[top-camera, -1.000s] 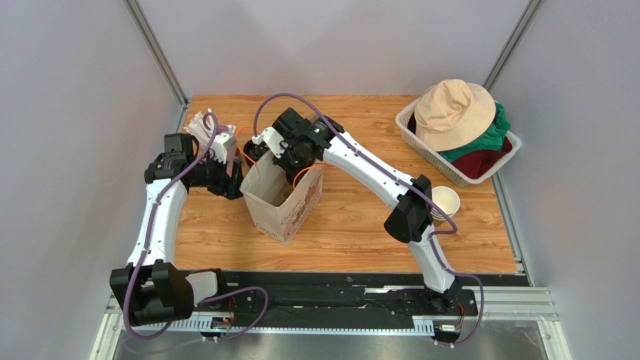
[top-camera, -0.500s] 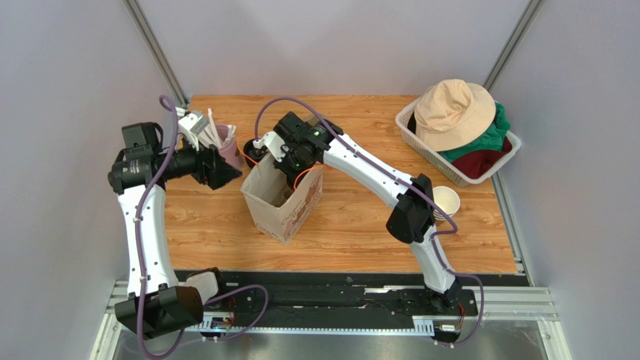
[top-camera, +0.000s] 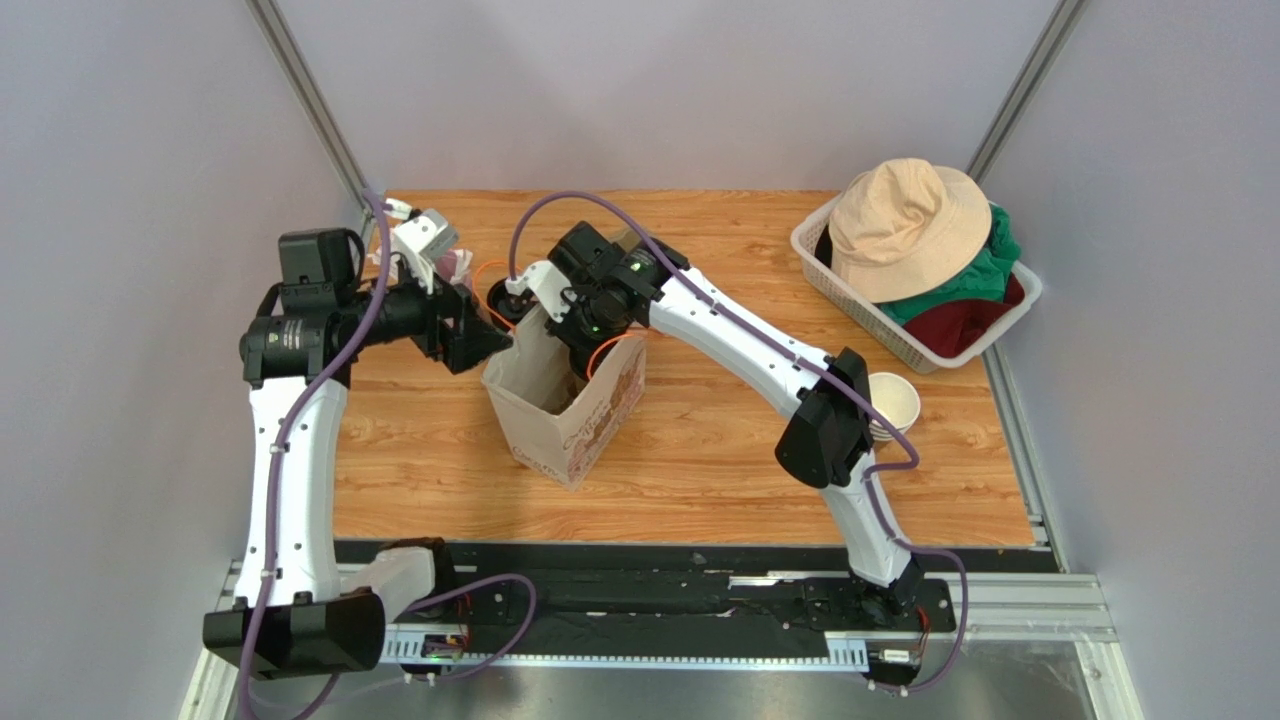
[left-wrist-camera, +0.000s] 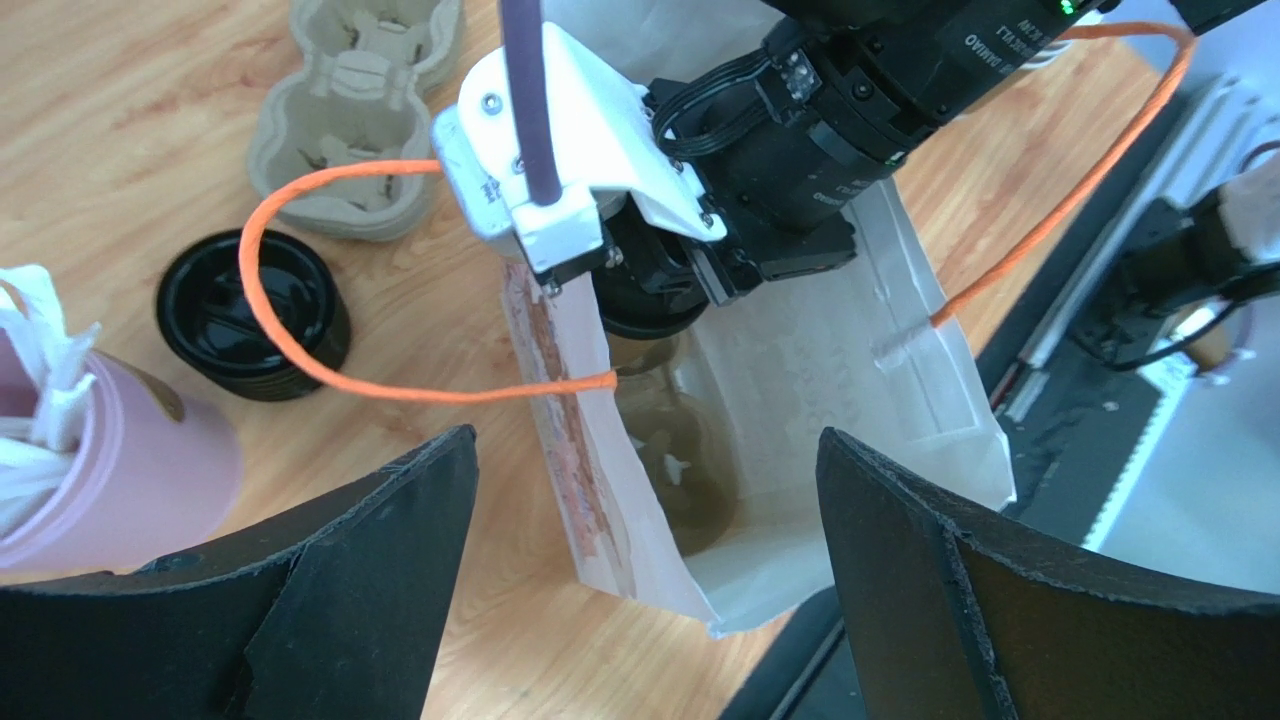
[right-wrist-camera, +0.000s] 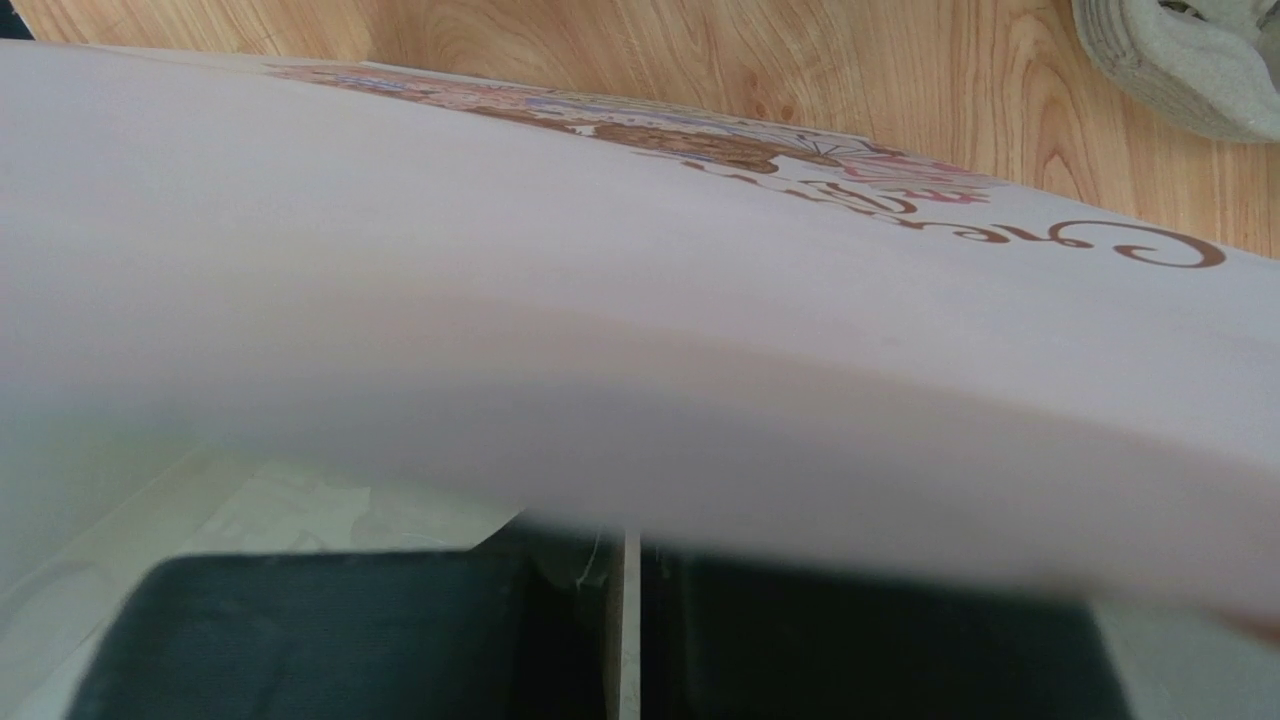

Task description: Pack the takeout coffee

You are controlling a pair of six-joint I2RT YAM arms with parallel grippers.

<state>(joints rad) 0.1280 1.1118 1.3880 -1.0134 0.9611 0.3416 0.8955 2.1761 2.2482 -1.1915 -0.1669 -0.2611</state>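
Two arms meet over the pale printed paper bag [top-camera: 583, 425], which stands open left of centre on the wooden table [top-camera: 721, 480]. The step in hand looks like the placing itself. The takeout coffee, a small black cup under a round black plastic lid [left-wrist-camera: 664, 428], is already down inside the bag against its far wall, lid toward the opening. The right gripper [right-wrist-camera: 627, 642] is sunk into the bag's mouth right at that lid. Its fingers show as two dark blocks drawn close together with only a thin sliver between them, and whether they nip the lid cannot be told. The right arm stretches from its near-right base, elbow bent over the table's right side, wrist tipped down into the bag. The left gripper [left-wrist-camera: 646, 450] hovers above the bag's left edge, jaws spread wide and holding nothing, forearm raised. The next move probably calls for the right fingers to let go of anything they hold. They would then lift straight out without snagging the orange cord handle [left-wrist-camera: 316, 225] or tipping the cup.
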